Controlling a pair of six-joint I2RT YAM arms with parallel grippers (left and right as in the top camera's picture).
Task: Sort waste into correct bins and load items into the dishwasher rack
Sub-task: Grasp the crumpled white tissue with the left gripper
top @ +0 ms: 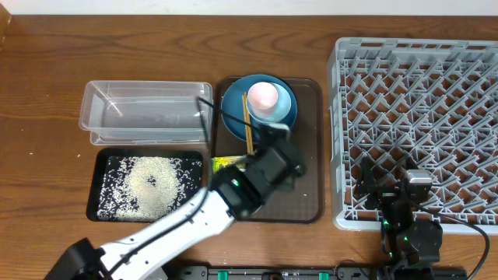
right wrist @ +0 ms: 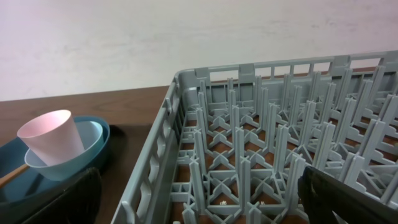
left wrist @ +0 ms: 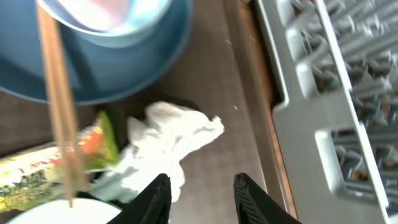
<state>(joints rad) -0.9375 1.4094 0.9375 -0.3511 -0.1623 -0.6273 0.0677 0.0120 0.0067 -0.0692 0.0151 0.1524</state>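
A wooden table of dark reddish-brown fills the overhead view. Its grain runs left to right, and the bare wood near the far edge carries a soft sheen. Behind that far edge, in the right wrist view, stands 1 plain wall, off-white with a faint pink cast. The light is even and diffuse, casting only soft shadows on the tabletop.

A big brown wooden table fills the view, and a dark brown serving tray lies flat on it near the middle, a little toward 6 o'clock.
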